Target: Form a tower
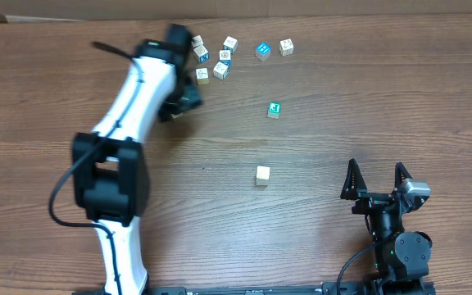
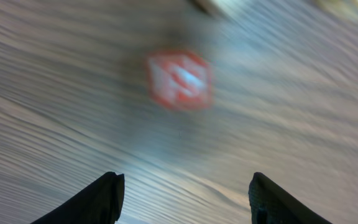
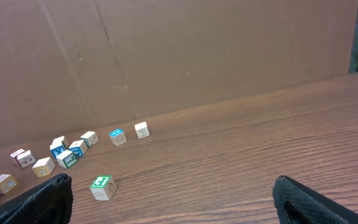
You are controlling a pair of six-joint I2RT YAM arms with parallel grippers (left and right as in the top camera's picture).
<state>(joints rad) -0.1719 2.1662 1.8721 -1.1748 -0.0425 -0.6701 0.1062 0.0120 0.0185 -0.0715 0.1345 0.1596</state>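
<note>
Though the job is a tower, the letter cubes point(image 1: 220, 57) lie loose in a bunch near the far edge of the table point(image 1: 342, 98), and the bunch runs left to right. From above it is hard to tell if any cube in it sits on another. A green-faced cube point(image 1: 274, 109) sits alone, nearer the middle, with its green face up. A plain cube point(image 1: 262, 174) sits nearer still.

The left gripper point(image 1: 185, 92) hangs just beside the left end of the bunch. Its fingers point(image 2: 107, 199) are partly spread and hold nothing. In the left wrist view a blurry red-edged cube point(image 2: 180, 79) lies on the wood ahead of them.

The right gripper point(image 1: 377, 176) is spread wide and empty, well apart from all the cubes.
</note>
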